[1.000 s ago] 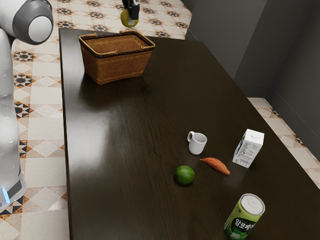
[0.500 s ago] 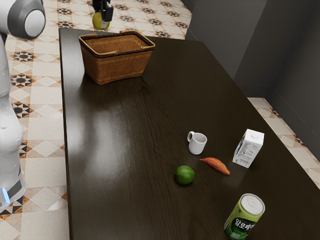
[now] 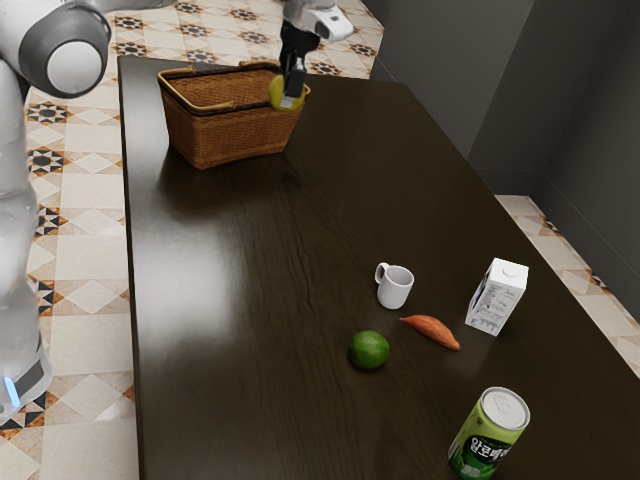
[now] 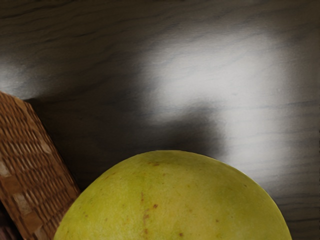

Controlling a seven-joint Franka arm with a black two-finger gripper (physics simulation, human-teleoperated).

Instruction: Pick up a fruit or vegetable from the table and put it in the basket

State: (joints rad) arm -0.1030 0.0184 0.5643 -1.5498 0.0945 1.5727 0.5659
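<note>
Jaws round yellow-green fruit (image 3: 276, 94), farther to exterior view's right

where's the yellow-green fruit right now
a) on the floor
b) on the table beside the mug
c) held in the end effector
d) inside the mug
c: in the exterior view the end effector has the yellow-green fruit gripped above the table, near the basket and well away from the white mug.
</note>
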